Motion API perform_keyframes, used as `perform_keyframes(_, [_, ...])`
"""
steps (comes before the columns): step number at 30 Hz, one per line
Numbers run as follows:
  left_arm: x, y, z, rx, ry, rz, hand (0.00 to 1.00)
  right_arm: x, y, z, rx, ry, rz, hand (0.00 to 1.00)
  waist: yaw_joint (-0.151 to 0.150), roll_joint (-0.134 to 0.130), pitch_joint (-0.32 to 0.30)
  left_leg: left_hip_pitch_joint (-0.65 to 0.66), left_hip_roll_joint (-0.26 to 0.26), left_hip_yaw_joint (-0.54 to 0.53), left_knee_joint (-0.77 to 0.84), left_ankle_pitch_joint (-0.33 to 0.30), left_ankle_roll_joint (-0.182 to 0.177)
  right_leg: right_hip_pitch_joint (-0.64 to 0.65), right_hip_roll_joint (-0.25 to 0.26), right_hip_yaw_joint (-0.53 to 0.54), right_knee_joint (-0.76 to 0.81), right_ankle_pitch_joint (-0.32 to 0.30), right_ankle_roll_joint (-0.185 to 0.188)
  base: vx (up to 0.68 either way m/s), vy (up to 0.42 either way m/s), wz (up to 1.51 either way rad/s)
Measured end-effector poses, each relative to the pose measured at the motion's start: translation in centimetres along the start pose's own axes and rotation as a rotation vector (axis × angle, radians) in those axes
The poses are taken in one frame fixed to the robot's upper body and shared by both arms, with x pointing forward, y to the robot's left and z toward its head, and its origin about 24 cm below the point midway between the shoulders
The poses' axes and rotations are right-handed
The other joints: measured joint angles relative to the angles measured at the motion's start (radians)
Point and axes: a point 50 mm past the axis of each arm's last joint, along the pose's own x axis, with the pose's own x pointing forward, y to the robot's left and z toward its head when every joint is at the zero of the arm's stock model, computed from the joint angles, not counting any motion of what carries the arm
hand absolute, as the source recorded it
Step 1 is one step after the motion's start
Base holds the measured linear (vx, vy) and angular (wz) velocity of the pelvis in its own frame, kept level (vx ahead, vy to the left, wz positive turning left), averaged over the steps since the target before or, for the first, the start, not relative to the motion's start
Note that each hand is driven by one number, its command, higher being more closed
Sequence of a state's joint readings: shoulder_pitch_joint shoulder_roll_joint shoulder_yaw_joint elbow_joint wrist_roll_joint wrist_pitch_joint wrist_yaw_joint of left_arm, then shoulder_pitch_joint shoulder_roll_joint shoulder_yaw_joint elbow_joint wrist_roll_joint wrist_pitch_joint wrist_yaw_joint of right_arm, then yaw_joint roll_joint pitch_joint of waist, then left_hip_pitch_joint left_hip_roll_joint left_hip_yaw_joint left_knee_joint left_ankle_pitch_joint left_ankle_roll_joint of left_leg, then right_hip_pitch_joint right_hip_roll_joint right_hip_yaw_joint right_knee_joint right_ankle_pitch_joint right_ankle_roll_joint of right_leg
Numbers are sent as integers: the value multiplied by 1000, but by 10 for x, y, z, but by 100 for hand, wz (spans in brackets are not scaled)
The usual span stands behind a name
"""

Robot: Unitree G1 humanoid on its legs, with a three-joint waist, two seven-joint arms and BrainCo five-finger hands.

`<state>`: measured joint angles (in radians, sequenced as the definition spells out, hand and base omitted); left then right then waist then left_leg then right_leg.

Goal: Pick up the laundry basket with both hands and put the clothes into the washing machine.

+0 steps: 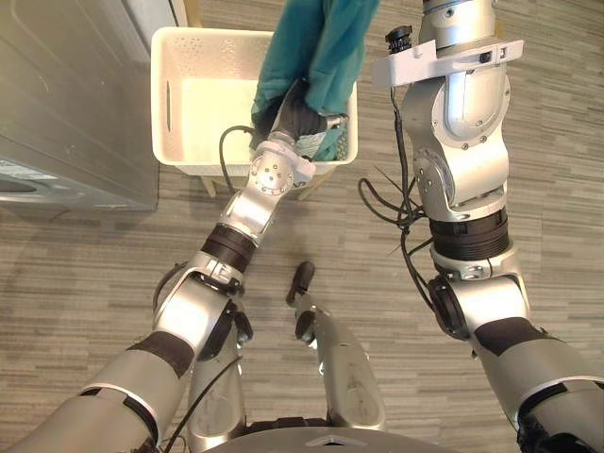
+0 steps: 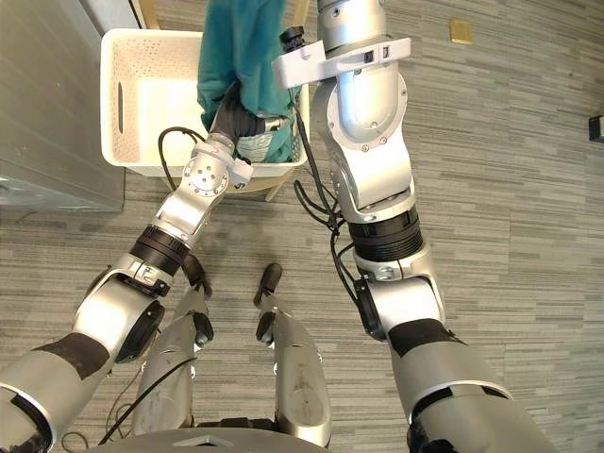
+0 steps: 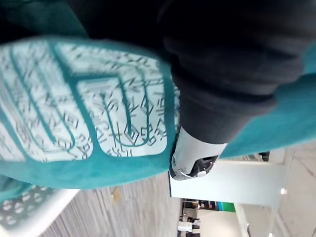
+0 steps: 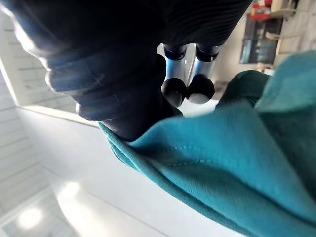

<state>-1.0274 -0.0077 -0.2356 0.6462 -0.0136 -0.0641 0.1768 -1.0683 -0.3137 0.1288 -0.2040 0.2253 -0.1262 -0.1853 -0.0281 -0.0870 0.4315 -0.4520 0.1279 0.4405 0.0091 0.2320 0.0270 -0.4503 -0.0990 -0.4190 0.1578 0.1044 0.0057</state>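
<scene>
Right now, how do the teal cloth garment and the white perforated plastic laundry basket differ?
The teal cloth garment is soft, hanging lifted, pinched in the right hand; the white perforated plastic laundry basket is rigid, level beside the grey washing machine. Garment has a pale printed patch; basket is plain. Shared: both lie ahead, overlapping at the basket's right side, by the left hand.

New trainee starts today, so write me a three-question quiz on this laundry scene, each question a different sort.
1. True or false: the white basket lies tipped on its side.
2. The garment held up over the basket is: A red, B teal, C white.
3. Fill in: the grey machine stands to the basket's ____, by the robot's sides.
Key: 1 false; 2 B; 3 left.
</scene>
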Motion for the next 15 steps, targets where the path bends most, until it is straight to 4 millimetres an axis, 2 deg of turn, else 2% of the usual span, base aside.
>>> perform_keyframes(1, [0,-3,3,-56,-5,0,100,-2,-4,4,10,-14,-22,0,1,0,0,1,0,0,0,0,0,1,0,0,0,0,0,-39,-30,0])
perform_keyframes(7, [-2,2,-6,-163,44,34,100,-24,-26,15,24,-75,-142,0,-4,-7,-5,46,0,25,2,-17,3,36,0,20,-4,-4,4,-53,-33,-8])
perform_keyframes(12, [-2,16,-8,-176,52,80,100,-46,-33,7,30,-11,-166,0,-30,-14,-11,56,-3,28,2,-18,5,44,0,27,-9,-2,3,-46,-29,-5])
perform_keyframes(15, [-2,24,-10,-168,55,109,100,-54,-40,3,13,23,-188,0,-30,-14,-11,84,-6,31,-3,-20,5,71,1,30,-16,0,3,-37,-35,-3])
